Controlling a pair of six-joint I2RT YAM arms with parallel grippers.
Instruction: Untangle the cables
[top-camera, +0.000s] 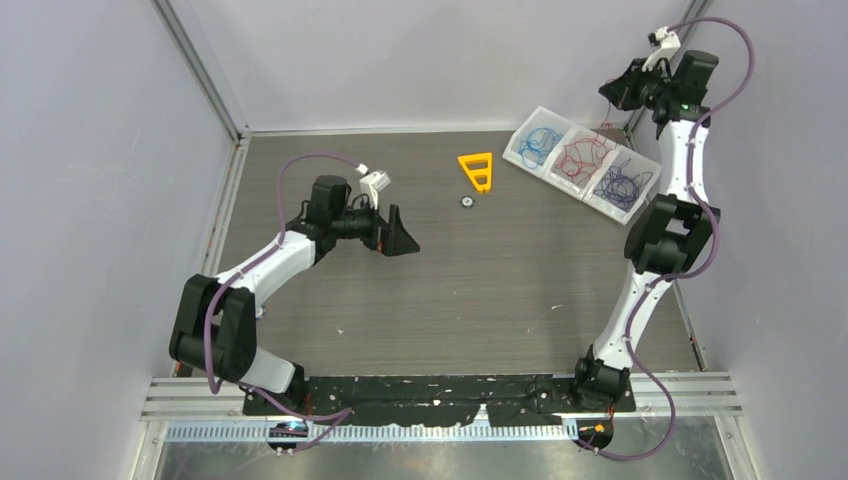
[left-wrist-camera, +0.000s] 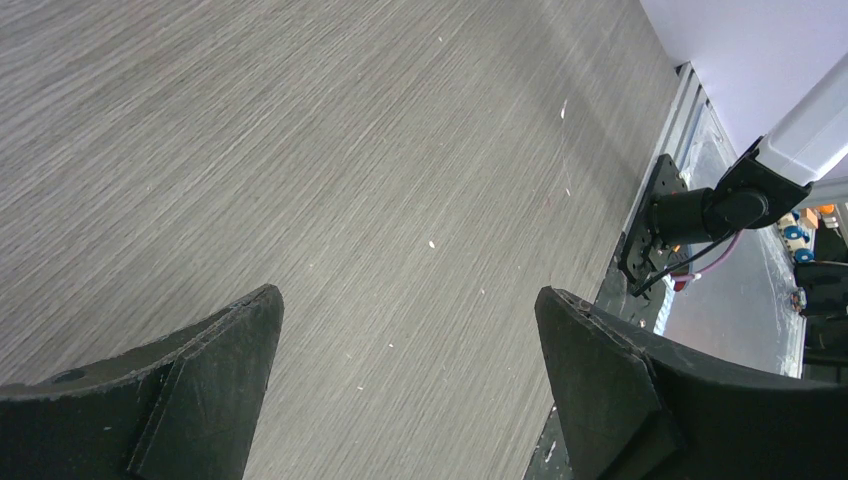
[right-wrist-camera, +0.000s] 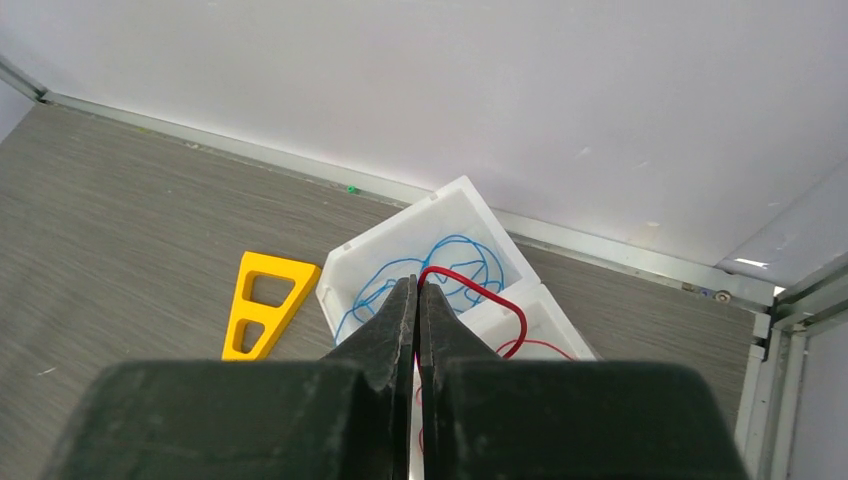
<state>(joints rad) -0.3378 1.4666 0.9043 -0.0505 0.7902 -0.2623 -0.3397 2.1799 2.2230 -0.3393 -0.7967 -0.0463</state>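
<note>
L gripper (left-wrist-camera: 410, 300): fingers at full spread, nothing held, over table (left-wrist-camera: 300, 150); R gripper (right-wrist-camera: 419, 283): fingers pressed together, pinching a red cable (right-wrist-camera: 500, 291), above tray (top-camera: 522, 130). Unclear: purple bin hidden behind R fingers in wrist view; R fingertips too small in top view. White 3-bin tray, far R of table, L to R: blue cables (top-camera: 540, 145), red cables (top-camera: 585, 158), purple cables (top-camera: 625, 185).

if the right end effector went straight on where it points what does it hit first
Likely the white back wall, past the right end effector's shut tips, though depth is unclear. It seems to pinch a red cable.
</note>
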